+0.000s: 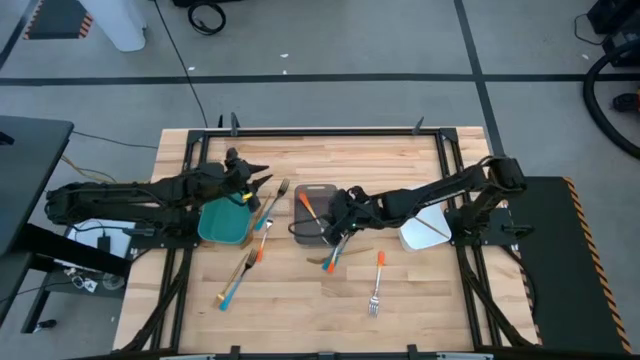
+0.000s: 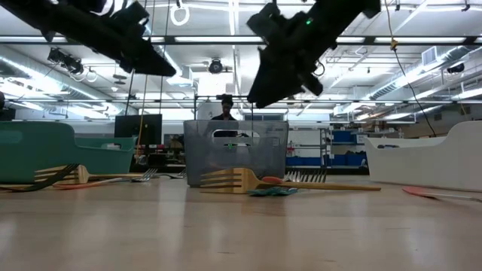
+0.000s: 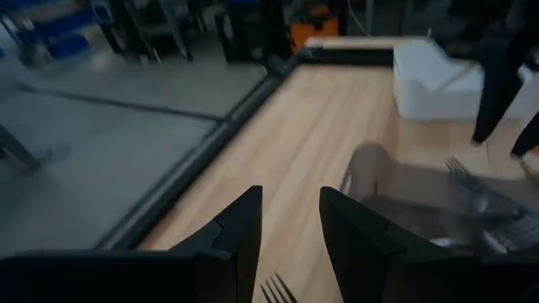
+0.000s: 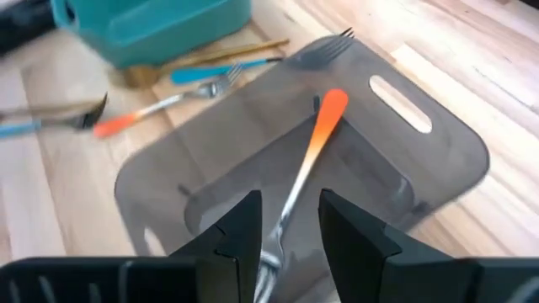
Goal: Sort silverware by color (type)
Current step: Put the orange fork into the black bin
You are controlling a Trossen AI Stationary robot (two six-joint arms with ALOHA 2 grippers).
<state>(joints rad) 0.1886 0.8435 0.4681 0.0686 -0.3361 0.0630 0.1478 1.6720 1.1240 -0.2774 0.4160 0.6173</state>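
The right pincer (image 4: 286, 231) hangs over the grey tray (image 4: 421, 181), fingers parted a little and gripping nothing. Right beneath it an orange fork (image 4: 307, 160) lies in that tray. Beyond the tray, a blue fork (image 4: 206, 74) and another orange one (image 4: 152, 112) lie on the table (image 4: 76, 177), near the teal tray (image 4: 152, 29). The left pincer (image 1: 252, 180) hovers above the teal tray, fingers narrowly apart, empty.

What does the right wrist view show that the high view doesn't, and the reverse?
Only the right wrist view: the right gripper with open fingers astride the orange-handled metal fork lying in the grey translucent tray.
Only the high view: the white tray and a separate orange-handled fork on the wooden table.
Both: the teal tray.
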